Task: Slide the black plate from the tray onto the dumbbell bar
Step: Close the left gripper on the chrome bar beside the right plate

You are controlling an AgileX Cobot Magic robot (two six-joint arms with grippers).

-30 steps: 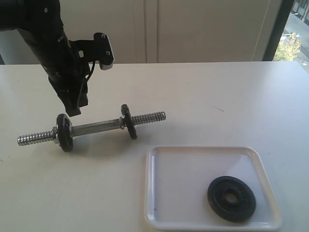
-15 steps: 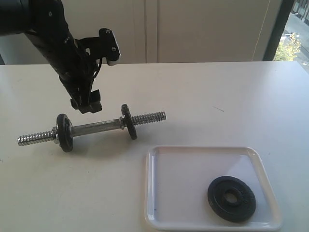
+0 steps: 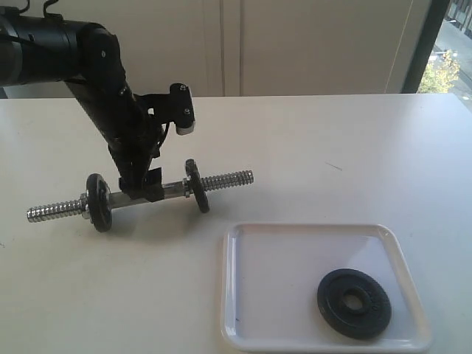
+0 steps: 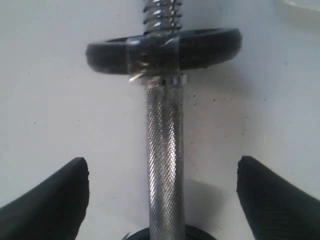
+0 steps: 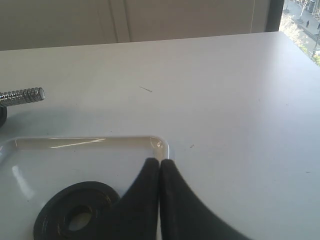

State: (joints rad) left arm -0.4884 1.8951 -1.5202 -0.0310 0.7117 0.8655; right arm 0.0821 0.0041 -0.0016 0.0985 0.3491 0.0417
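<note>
Exterior view: white tray point(image 3: 280, 258) sits at about 5 o'clock on the table point(image 3: 332, 147), its near rim close to the table's front edge. Black plate point(image 3: 333, 302) lies flat inside the tray, toward the 4 o'clock corner, just short of the rim on two sides, with bare tray floor from 9 to 12 o'clock of it. Dumbbell bar point(image 3: 171, 189) lies at 9 o'clock of the scene, well apart from the tray, tilted so its right threaded end points toward 2 o'clock. Two smaller discs stand on it, one point(image 3: 97, 203) near the left threads, one point(image 3: 196, 186) near the right; both threaded ends stick out past them. A strip of table shows between the right thread and the tray's far rim. Left gripper point(image 4: 162, 164) is down over the smooth middle of the bar, fingers point(image 4: 50, 200) spread wide, one each side, neither touching steel. Right gripper point(image 5: 159, 167) has its tips pressed together with nothing between, held well above table height short of the tray, pointing nearly level, out of the exterior view. Table is matte white, lightly scuffed. Pale panelled wall point(image 3: 295, 44) behind at 12 o'clock; window point(image 3: 446, 59) at 2 o'clock.
</note>
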